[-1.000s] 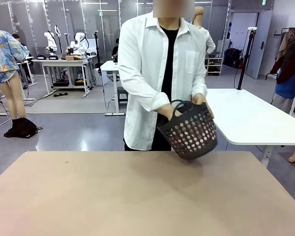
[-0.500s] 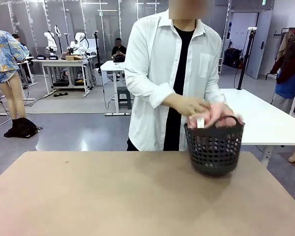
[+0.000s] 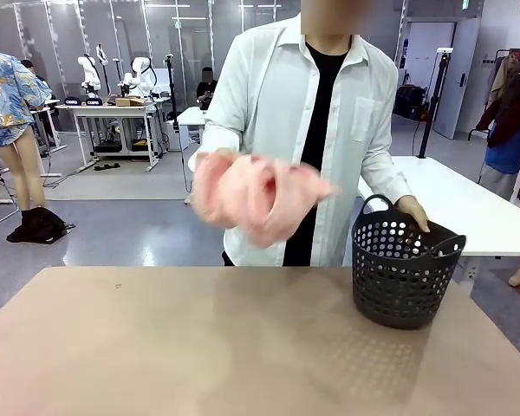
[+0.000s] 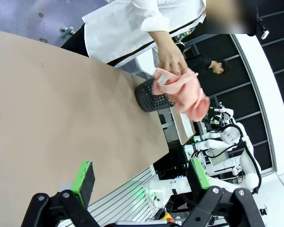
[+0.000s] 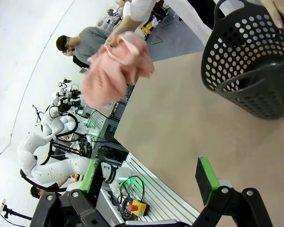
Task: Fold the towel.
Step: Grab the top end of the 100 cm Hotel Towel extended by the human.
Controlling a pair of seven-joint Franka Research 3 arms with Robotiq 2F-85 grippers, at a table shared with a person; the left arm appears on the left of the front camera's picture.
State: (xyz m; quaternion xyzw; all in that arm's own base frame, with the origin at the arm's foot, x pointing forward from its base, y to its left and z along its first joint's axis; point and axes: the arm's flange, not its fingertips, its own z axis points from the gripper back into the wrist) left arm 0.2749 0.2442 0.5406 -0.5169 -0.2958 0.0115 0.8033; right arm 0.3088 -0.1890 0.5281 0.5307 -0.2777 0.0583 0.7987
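The towel (image 3: 256, 195) has left the basket (image 3: 405, 273), bunched up left of it; it's limp, so pinch a corner, and your left hand (image 4: 140, 174) and right hand (image 5: 149, 176) gape wide.

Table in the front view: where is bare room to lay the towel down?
The table is bare from its left edge across the middle to the dark basket. Crowded at the far right, where the basket sits, the person's hand on its rim. The towel is held in the air.
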